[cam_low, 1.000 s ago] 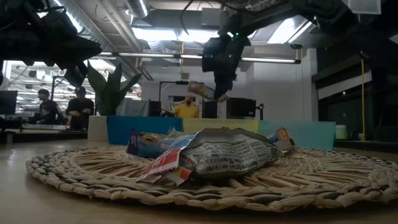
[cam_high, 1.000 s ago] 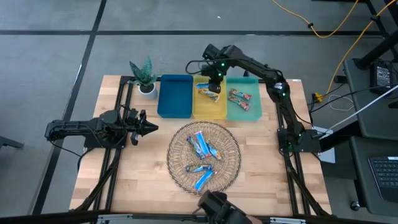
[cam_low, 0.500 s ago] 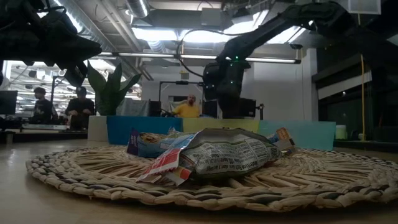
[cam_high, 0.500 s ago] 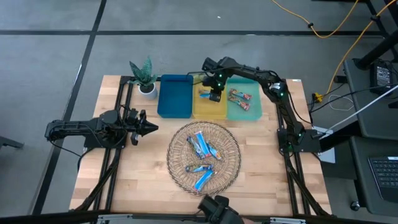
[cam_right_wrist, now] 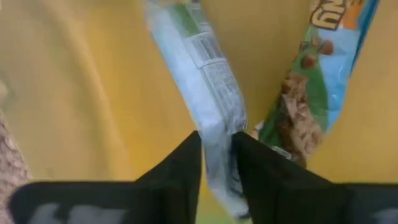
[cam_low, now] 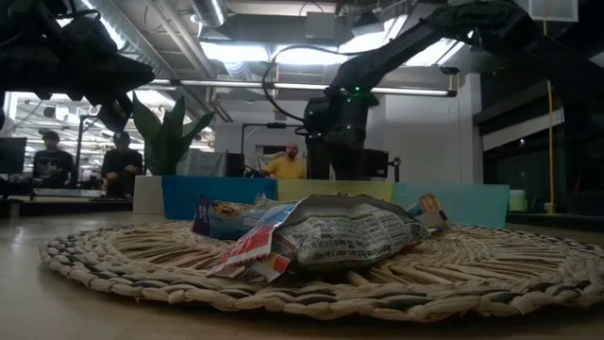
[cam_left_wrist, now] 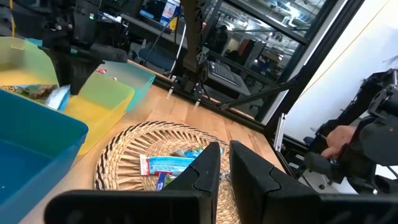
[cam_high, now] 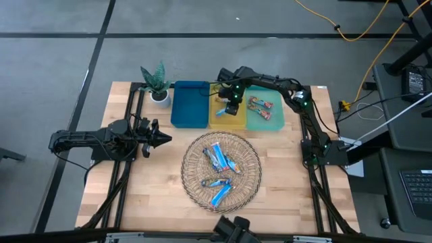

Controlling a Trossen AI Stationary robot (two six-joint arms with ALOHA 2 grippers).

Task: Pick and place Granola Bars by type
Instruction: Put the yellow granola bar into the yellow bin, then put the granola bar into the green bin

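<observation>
My right gripper (cam_high: 230,110) reaches down into the yellow tray (cam_high: 217,121) and is opening around a pale silvery-blue granola bar (cam_right_wrist: 205,68). A second bar with a green, blue and brown wrapper (cam_right_wrist: 305,93) lies flat on the tray floor beside it. Two brown-red bars (cam_high: 260,106) lie in the green tray (cam_high: 277,122). Several blue and silvery bars (cam_high: 220,160) lie piled on the round woven mat (cam_high: 192,181). My left gripper (cam_high: 164,140) waits shut over the table's left side, pointing at the mat. My right gripper has the silvery-blue bar between its two fingers at one end (cam_right_wrist: 217,140), coming from above and pointing down into the yellow tray. The bar runs on ahead of the fingers along the tray floor. I cannot tell whether it touches the floor.
The blue tray (cam_high: 189,104) stands left of the yellow one. A small potted plant (cam_high: 156,84) is at the far left corner. The three trays line the far edge, and bare wood lies around the mat. People show in the room behind the table (cam_low: 283,165).
My right gripper has come down from above the yellow tray into it, carrying the bar, which was clear above the tray's wall in the low view and now sits behind it. The gripper has begun to open around the bar.
</observation>
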